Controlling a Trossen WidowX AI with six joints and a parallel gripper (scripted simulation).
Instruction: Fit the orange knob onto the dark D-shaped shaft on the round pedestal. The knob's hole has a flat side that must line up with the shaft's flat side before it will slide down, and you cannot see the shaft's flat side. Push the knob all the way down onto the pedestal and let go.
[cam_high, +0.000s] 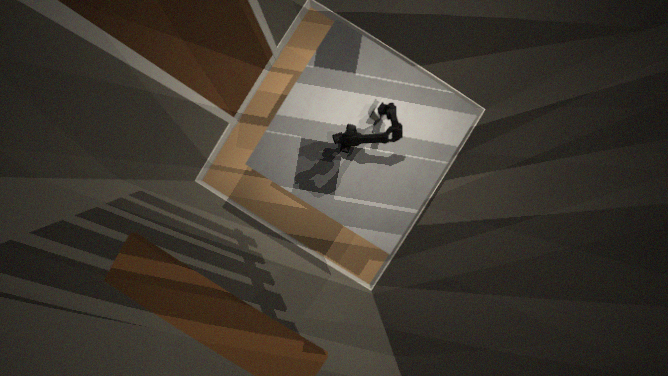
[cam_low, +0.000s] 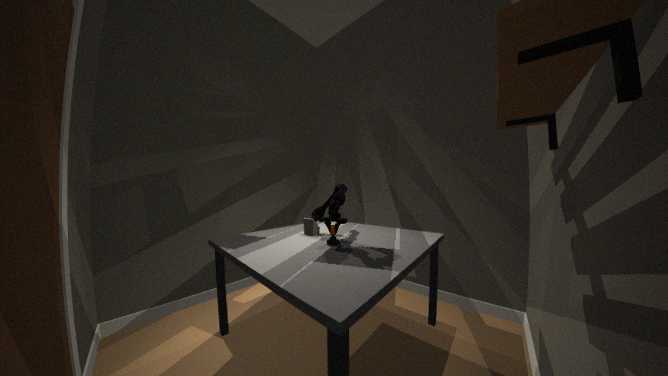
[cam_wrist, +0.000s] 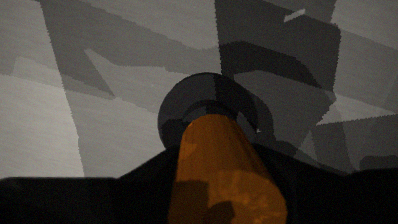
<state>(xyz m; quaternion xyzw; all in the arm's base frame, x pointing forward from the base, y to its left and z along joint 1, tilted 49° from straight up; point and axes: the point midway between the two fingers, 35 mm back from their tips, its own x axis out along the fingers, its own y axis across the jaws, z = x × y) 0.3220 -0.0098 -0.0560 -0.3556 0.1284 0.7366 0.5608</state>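
The orange knob (cam_low: 333, 229) (cam_wrist: 215, 145) is a tall cylinder, upright in the exterior view. My gripper (cam_wrist: 214, 151) is shut on it, with a dark finger on each side. The round dark pedestal (cam_low: 333, 242) (cam_wrist: 172, 112) stands on the table directly below the knob. In the wrist view the knob's far end overlaps the pedestal's middle and hides only part of it. The shaft and its flat side are hidden. I cannot tell whether the knob touches the shaft. In the top view the arm covers the knob.
The black arm (cam_high: 372, 138) (cam_low: 337, 200) bends over the grey table (cam_high: 380, 185) (cam_low: 340, 295). A grey block (cam_low: 311, 227) stands near the arm, behind and left of the pedestal in the exterior view. Dark shadows and bright bands cross the table.
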